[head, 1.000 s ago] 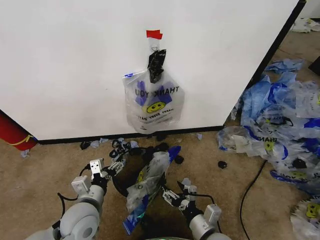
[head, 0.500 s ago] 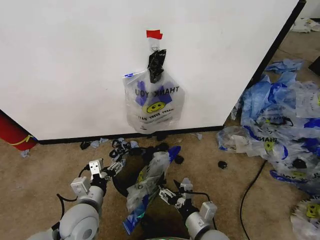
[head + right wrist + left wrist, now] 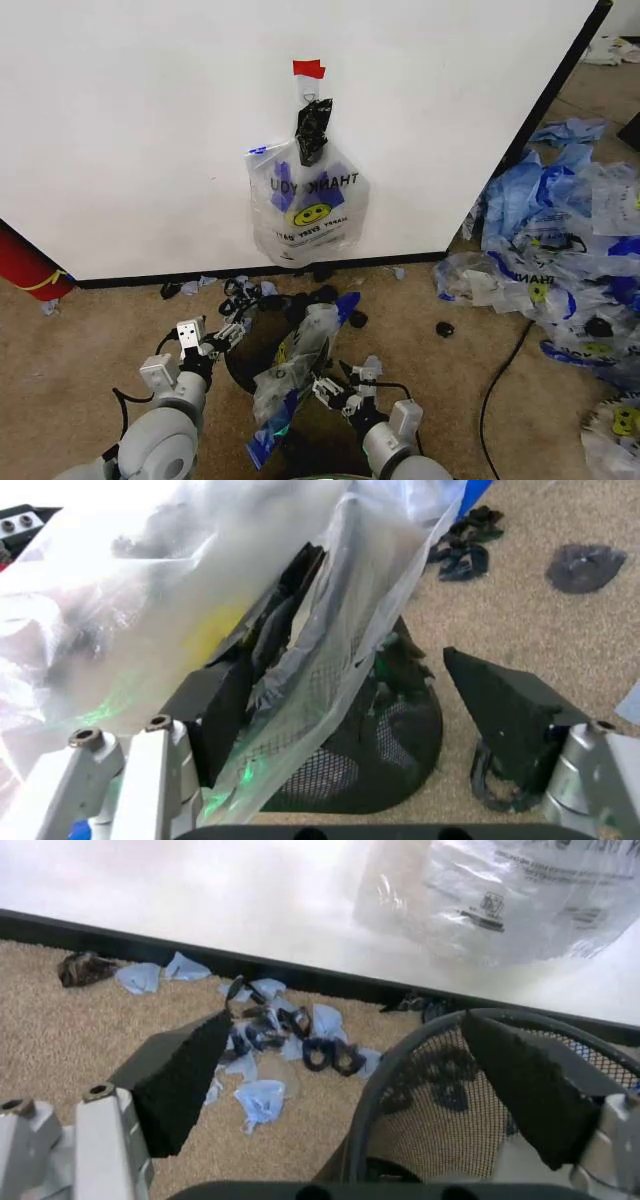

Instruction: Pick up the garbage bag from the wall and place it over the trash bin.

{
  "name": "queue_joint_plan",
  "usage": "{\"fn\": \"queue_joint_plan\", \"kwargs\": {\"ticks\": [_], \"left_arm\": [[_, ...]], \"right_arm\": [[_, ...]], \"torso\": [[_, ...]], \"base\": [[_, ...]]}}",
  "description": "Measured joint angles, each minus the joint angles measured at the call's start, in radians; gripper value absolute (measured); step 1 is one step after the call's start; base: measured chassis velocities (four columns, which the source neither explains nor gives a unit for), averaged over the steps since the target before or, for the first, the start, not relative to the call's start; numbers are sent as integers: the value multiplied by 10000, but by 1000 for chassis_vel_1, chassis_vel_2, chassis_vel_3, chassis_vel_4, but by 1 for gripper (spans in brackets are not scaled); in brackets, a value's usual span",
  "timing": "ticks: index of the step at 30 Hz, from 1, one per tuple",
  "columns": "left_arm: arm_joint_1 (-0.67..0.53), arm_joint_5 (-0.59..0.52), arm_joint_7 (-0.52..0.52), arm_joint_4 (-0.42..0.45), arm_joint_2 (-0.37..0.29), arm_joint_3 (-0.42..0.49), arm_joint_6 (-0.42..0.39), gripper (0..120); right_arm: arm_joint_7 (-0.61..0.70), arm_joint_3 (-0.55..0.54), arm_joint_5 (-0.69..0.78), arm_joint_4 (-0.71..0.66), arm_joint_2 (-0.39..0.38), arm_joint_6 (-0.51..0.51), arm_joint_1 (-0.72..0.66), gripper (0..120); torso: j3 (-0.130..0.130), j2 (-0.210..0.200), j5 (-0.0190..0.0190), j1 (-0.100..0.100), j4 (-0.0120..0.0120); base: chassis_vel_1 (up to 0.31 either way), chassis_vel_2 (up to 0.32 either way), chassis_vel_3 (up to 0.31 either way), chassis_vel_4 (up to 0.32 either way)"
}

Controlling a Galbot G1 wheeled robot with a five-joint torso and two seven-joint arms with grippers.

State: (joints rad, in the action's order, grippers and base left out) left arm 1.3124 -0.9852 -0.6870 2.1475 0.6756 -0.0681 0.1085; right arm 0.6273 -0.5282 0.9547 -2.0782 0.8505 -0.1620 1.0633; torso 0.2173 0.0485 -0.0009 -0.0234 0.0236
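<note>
— Right pincer has crept closer to the trash bin; the left pincer hasn't budged. Both gape open, empty.

— And the garbage bag?

— On the wall, untouched. Another bag is already partly over the bin and still has to be fitted.

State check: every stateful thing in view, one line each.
garbage bag: hanging on the wall below the red tape, not picked up
small black bag: hanging at the same spot, over the garbage bag's top
trash bin: upright on the carpet, a see-through bag draped over it
left end effector: open, at the bin's rim
right end effector: open, beside the draped bag
</note>
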Motion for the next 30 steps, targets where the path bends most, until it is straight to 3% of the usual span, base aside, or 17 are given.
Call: {"fn": "queue_joint_plan", "kwargs": {"ticks": [18, 30], "left_arm": [[113, 182, 107, -58, 37, 19, 109, 91], [88, 245, 184, -122, 34, 31, 152, 91]], "right_arm": [[415, -279, 333, 182, 238, 254, -601, 67], [944, -486, 360, 240, 406, 615, -791, 32]], "torso": [[0, 0, -1, 0, 0], [0, 0, -1, 0, 0]], "base": [[0, 0, 0, 0], [0, 0, 0, 0]]}}
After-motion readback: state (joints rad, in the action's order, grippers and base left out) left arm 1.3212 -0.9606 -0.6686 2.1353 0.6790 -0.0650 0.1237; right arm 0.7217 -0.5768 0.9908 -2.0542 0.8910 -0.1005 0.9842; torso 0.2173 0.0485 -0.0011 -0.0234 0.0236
